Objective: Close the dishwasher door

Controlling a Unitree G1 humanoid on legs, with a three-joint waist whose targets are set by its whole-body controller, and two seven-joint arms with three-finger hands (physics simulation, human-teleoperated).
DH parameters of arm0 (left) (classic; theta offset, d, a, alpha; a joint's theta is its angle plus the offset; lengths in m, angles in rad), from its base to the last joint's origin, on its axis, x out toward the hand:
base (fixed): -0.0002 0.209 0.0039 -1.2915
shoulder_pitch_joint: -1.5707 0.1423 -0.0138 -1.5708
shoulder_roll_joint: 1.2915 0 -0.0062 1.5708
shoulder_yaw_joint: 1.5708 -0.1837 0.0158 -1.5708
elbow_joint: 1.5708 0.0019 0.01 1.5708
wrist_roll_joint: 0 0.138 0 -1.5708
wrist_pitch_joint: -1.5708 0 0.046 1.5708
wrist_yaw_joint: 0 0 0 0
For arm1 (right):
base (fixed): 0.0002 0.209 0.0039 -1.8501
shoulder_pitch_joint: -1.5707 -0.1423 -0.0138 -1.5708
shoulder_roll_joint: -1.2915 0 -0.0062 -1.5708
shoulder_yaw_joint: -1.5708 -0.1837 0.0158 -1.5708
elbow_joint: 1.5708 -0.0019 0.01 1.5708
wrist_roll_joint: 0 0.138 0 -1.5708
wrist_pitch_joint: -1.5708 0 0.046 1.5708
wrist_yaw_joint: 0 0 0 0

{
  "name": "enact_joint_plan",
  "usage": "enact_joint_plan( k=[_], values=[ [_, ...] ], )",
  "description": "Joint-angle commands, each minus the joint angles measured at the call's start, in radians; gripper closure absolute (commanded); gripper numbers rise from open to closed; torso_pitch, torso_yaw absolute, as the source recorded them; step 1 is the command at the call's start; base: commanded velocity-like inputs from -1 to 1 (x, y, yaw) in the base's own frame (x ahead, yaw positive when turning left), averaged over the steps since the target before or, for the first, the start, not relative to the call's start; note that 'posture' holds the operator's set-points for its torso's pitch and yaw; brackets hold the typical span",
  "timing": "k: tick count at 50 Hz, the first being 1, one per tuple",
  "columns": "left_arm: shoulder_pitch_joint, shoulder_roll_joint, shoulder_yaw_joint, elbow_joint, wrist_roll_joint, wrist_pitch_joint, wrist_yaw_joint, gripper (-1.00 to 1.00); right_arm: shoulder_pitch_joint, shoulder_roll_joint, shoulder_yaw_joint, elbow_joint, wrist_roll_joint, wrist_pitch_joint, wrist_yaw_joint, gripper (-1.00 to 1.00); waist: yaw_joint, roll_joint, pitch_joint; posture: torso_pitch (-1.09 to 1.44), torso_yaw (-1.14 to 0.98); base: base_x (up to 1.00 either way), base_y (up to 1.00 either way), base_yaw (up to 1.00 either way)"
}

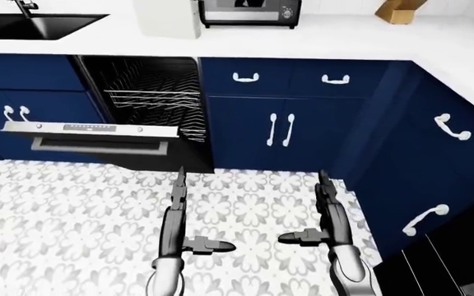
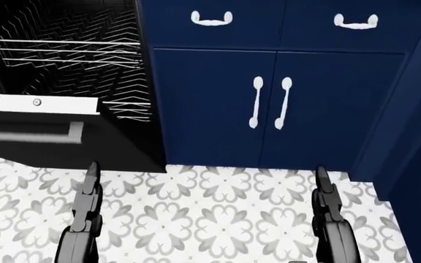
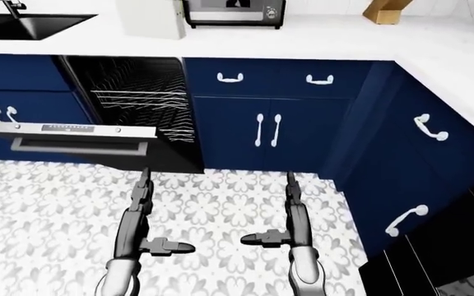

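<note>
The dishwasher [image 1: 151, 92] stands open under the white counter, left of centre in the left-eye view, with wire racks [image 2: 71, 52] showing inside. Its door [image 1: 93, 131] is tilted partly open, with a silver control strip and a bar handle [image 1: 97, 147] along its near edge. My left hand [image 1: 178, 200] is open, fingers straight, over the floor below and to the right of the door's right corner, apart from it. My right hand [image 1: 327, 203] is also open and empty, further right, below the cabinet doors. The head view shows the left fingers [image 2: 88, 200] just under the door's edge.
Navy cabinets [image 1: 278, 132] with white handles stand right of the dishwasher, and another run [image 1: 435, 160] comes along the right side. The counter holds a sink [image 1: 31, 24], a toaster oven [image 1: 249, 12] and a knife block [image 1: 398, 9]. Patterned tile floor [image 1: 72, 209] spreads to the left.
</note>
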Motion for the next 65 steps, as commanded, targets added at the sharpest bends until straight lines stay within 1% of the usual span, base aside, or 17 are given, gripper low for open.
enact_joint_plan(
  k=[1,2,11,15,17,18,20,23,29,32,33,43,46,56,59,61,65],
  values=[
    [-0.011,0.006,0.014,-0.037,-0.001,-0.028,0.010,-1.00,-0.020,0.005,0.015,-0.042,-0.002,-0.035,0.005,-1.00,0.003,0.011,-0.013,0.00,0.00,0.00,0.00,0.34],
    [-0.011,0.006,0.014,-0.038,-0.001,-0.028,0.010,-1.00,-0.020,0.005,0.015,-0.042,-0.002,-0.035,0.005,-1.00,0.002,0.038,-0.016,0.00,0.00,0.00,0.00,0.35],
    [-0.010,0.006,0.013,-0.036,-0.001,-0.028,0.009,-1.00,-0.031,0.006,0.020,-0.027,-0.006,-0.037,0.006,-1.00,0.015,-0.011,-0.010,0.00,0.00,0.00,0.00,0.48],
    [-0.009,0.005,0.012,-0.036,0.001,-0.030,0.009,-1.00,-0.028,0.005,0.018,-0.022,-0.008,-0.042,0.006,-1.00,0.008,-0.069,-0.004,0.00,0.00,0.00,0.00,0.56],
    [-0.008,0.005,0.012,-0.036,0.001,-0.031,0.010,-1.00,-0.026,0.004,0.016,-0.025,-0.005,-0.041,0.007,-1.00,-0.002,-0.137,-0.029,0.00,0.00,0.00,0.00,0.56],
    [-0.008,0.005,0.012,-0.036,0.001,-0.030,0.009,-1.00,-0.023,0.004,0.016,-0.034,-0.005,-0.036,0.008,-1.00,-0.011,-0.075,-0.010,0.00,0.00,0.00,0.00,0.56],
    [-0.007,0.005,0.012,-0.040,0.000,-0.029,0.009,-1.00,-0.021,0.005,0.017,-0.036,-0.007,-0.036,0.008,-1.00,-0.002,-0.100,-0.012,0.00,0.00,0.00,0.00,0.54],
    [-0.005,0.005,0.012,-0.045,0.000,-0.027,0.009,-1.00,-0.021,0.005,0.018,-0.038,-0.007,-0.033,0.009,-1.00,0.000,-0.077,-0.016,0.00,0.00,0.00,0.00,0.48],
    [-0.002,0.005,0.008,-0.044,0.003,-0.031,0.010,-1.00,-0.020,0.005,0.018,-0.036,-0.006,-0.037,0.011,-1.00,-0.006,0.001,-0.008,0.00,0.00,0.00,0.00,0.47],
    [-0.002,0.005,0.007,-0.044,0.005,-0.032,0.011,-1.00,-0.021,0.006,0.019,-0.041,-0.006,-0.030,0.012,-1.00,-0.003,0.084,-0.030,0.00,0.00,0.00,0.00,0.47],
    [-0.002,0.005,0.006,-0.044,0.005,-0.032,0.011,-1.00,-0.022,0.006,0.019,-0.038,-0.006,-0.033,0.012,-1.00,0.007,0.040,-0.019,0.00,0.00,0.00,0.00,0.48],
    [-0.006,0.007,0.009,-0.037,0.009,-0.041,0.012,-1.00,-0.020,0.007,0.019,-0.043,-0.007,-0.032,0.012,-1.00,0.008,-0.039,-0.010,0.00,0.00,0.00,0.00,0.44],
    [-0.007,0.007,0.010,-0.037,0.009,-0.041,0.012,-1.00,-0.017,0.007,0.021,-0.046,-0.010,-0.032,0.010,-1.00,0.002,-0.111,-0.023,0.00,0.00,0.00,0.00,0.37],
    [-0.007,0.007,0.012,-0.036,0.010,-0.044,0.011,-1.00,-0.019,0.006,0.021,-0.045,-0.011,-0.032,0.013,-1.00,-0.004,-0.035,-0.010,0.00,0.00,0.00,0.00,0.37],
    [-0.005,0.007,0.012,-0.038,0.009,-0.044,0.010,-1.00,-0.018,0.006,0.021,-0.047,-0.012,-0.031,0.013,-1.00,-0.008,0.010,-0.011,0.00,0.00,0.00,0.00,0.37],
    [-0.004,0.008,0.012,-0.039,0.010,-0.045,0.010,-1.00,-0.018,0.006,0.022,-0.047,-0.014,-0.031,0.014,-1.00,-0.007,0.067,-0.025,0.00,0.00,0.00,0.00,0.36],
    [0.001,0.007,0.012,-0.050,0.009,-0.042,0.007,-1.00,-0.016,0.006,0.021,-0.050,-0.013,-0.030,0.014,-1.00,0.011,0.034,-0.022,0.00,0.00,0.00,0.00,0.36]
  ],
)
